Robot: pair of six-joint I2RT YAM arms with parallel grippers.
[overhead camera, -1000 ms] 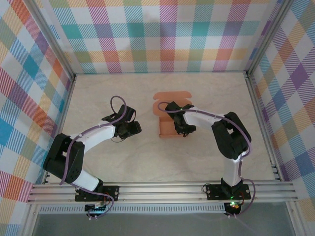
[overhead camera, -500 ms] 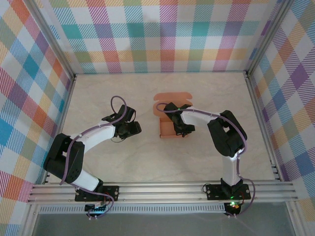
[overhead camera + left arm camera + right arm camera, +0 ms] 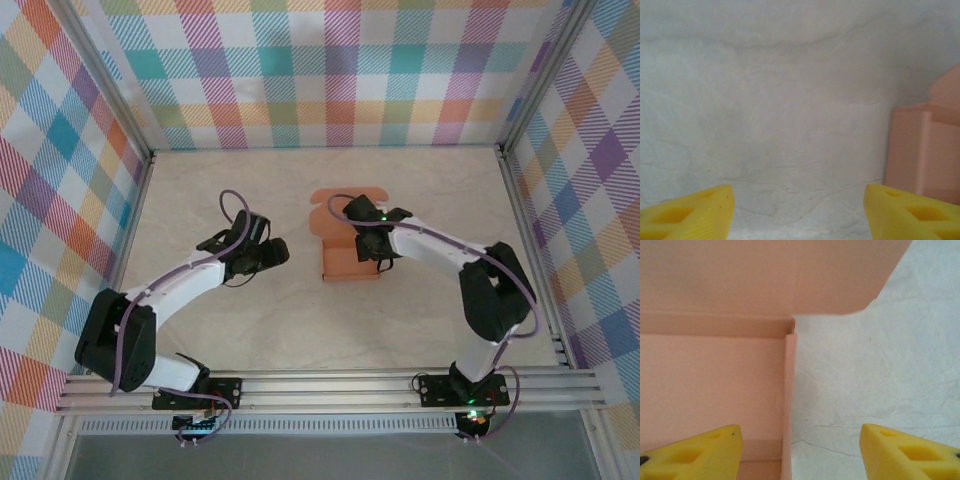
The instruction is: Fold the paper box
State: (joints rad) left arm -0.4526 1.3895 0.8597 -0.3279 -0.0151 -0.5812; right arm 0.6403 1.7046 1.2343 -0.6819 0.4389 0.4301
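Salmon-orange thin-card paper box is parked mid pale marbled tabletop, lid flapped back. Its right wall edge is straddled by the wide-open right gripper; the left gripper is spread open too, empty, over bare tabletop alongside.

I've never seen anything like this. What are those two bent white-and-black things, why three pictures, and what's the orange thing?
Those are robot arms, a left arm and a right arm, bolted at the near edge of a table. The wide picture comes from a fixed camera above and behind them. The two close-ups come from a camera on each wrist; the yellow wedges are that arm's own fingers. The orange thing is a paper box of thin card, partly folded, its lid flap open at the far side. The left tool is open beside the box, holding nothing. The right tool, over the box, is open too: the box's side wall stands between its fingers, ungripped.
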